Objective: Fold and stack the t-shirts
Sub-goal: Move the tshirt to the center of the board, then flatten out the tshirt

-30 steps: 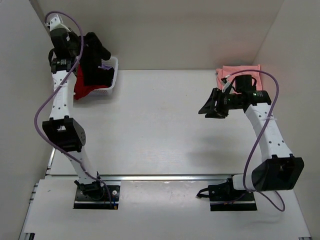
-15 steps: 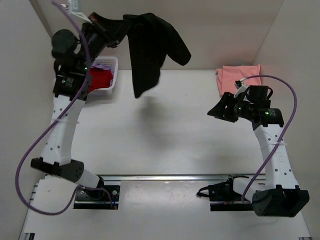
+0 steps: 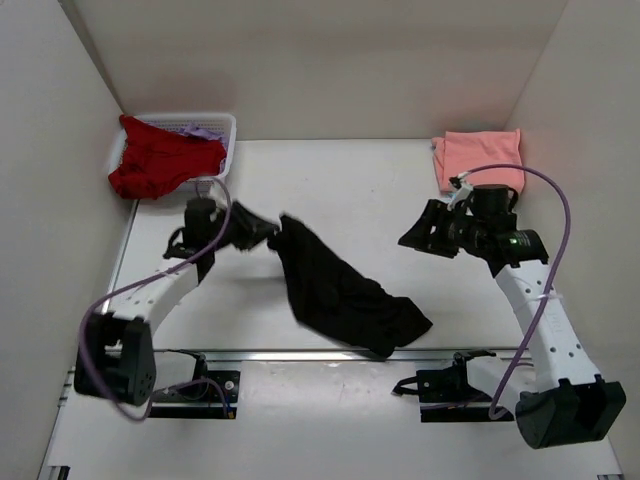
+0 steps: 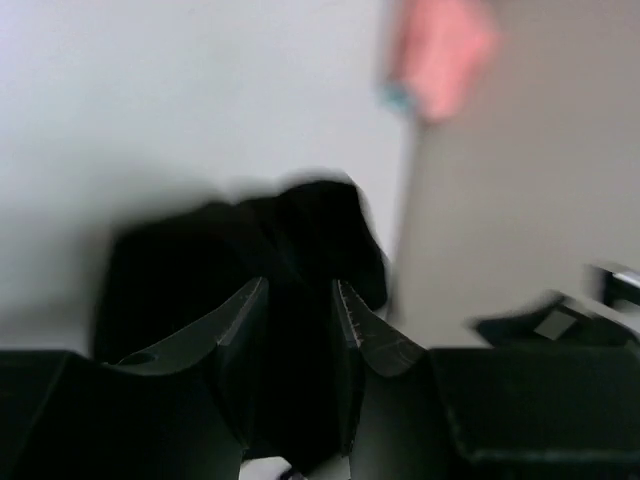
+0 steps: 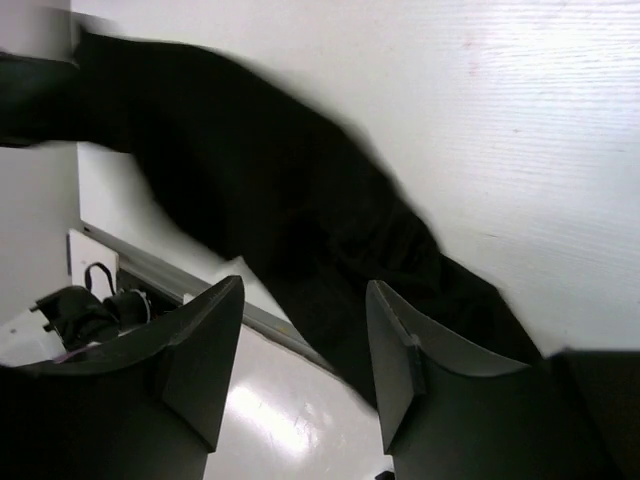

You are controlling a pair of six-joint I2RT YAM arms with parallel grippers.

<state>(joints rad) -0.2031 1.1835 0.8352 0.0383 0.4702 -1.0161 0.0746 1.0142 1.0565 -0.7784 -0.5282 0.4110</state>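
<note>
The left arm (image 3: 160, 290) has swung the black t-shirt (image 3: 340, 290) down from mid-air onto the desk (image 3: 350, 180), where it lies crumpled toward the near edge. The left jaws stand part-open with cloth between them; the right jaws hover open and empty. Spreading it flat should precede folding.

The left wrist view is blurred: the pink shirt (image 4: 440, 55) is only a smear, and the black shirt (image 4: 320, 215) fills the gap of the left gripper (image 4: 300, 285) (held or loose, unclear). The red shirt (image 3: 160, 165) hides most of the basket (image 3: 231, 135).
</note>
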